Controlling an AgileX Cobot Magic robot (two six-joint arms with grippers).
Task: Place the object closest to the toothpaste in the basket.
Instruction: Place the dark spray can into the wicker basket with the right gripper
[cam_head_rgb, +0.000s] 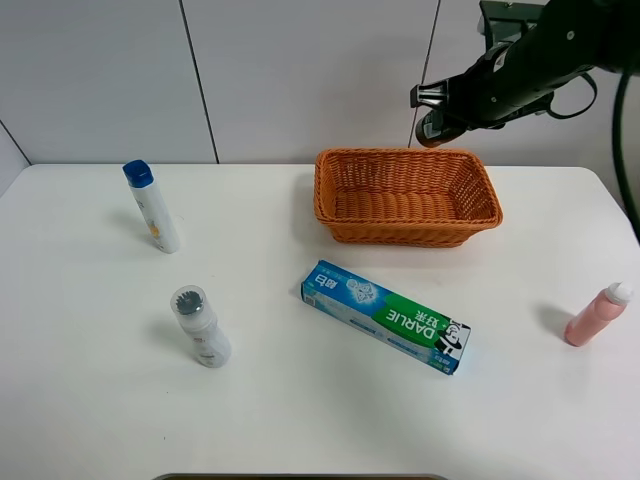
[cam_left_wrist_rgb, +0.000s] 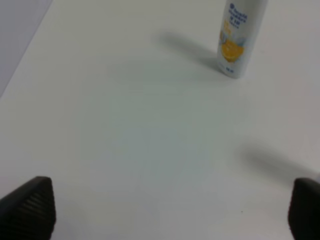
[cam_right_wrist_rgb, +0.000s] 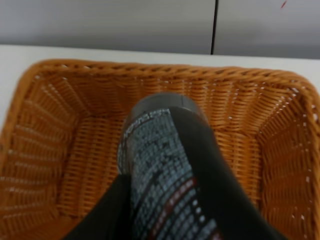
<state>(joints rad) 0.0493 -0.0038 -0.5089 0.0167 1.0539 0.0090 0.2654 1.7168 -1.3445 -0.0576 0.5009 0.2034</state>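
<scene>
The dark cylinder (cam_right_wrist_rgb: 160, 150) is held clamped in the right gripper (cam_head_rgb: 437, 112), upper right of the frame, above the basket (cam_head_rgb: 405, 232). Release is not yet made, so placement is judged outstanding. The left gripper (cam_left_wrist_rgb: 166, 210) is spread wide and empty.

Counted:
- one basket
- one toothpaste box (cam_head_rgb: 385, 315), at centre
- one cylinder
- one blue-capped bottle (cam_head_rgb: 153, 207)
- one grey-capped bottle (cam_head_rgb: 200, 327)
- one pink bottle (cam_head_rgb: 597, 315)

Bright, even overhead light fills the sharp high view. On the white table (cam_head_rgb: 300, 420) the pink bottle (cam_head_rgb: 596, 315) throws a soft, short shadow toward that view's left. The left wrist view is hazy and greyish, its white bottle (cam_left_wrist_rgb: 239, 37) blurred. In the right wrist view the dark bottle (cam_right_wrist_rgb: 165, 165) is close and unfocused, the basket (cam_right_wrist_rgb: 65, 145) soft.
</scene>
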